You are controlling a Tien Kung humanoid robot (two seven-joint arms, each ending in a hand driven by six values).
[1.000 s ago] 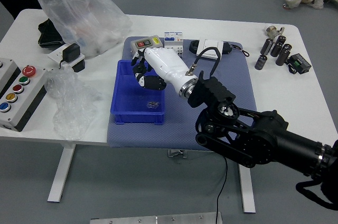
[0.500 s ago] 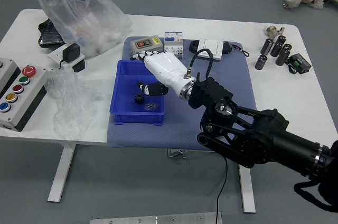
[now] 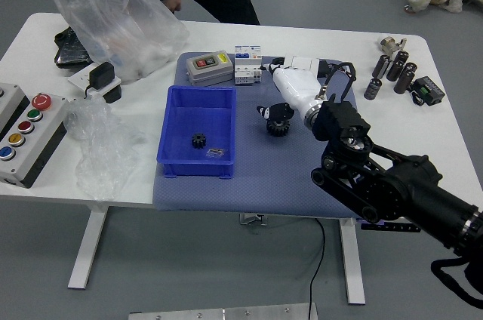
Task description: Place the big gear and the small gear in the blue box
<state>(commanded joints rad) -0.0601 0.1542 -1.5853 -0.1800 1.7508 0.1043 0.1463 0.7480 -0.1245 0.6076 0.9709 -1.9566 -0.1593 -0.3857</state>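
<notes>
Robot's right arm (image 3: 407, 192) reaches in over the near edge of the white bench (image 3: 143, 192). Along the left edge of the blue mat (image 3: 264, 180) stands the open blue box (image 3: 198, 170), the small gear (image 3: 198, 140) inside it. The right hand (image 3: 269, 89) has moved off the box and is now over the big gear (image 3: 278, 128), which sits on the mat to the box's right. So half the job looks done, with this gear left to fetch. The hand's fingers are spread, apparently gripping nothing; whether they touch the gear cannot be told. Past the bench's far edge, a person's hand (image 3: 173, 1) hangs beside a clear plastic bag (image 3: 124, 26).
</notes>
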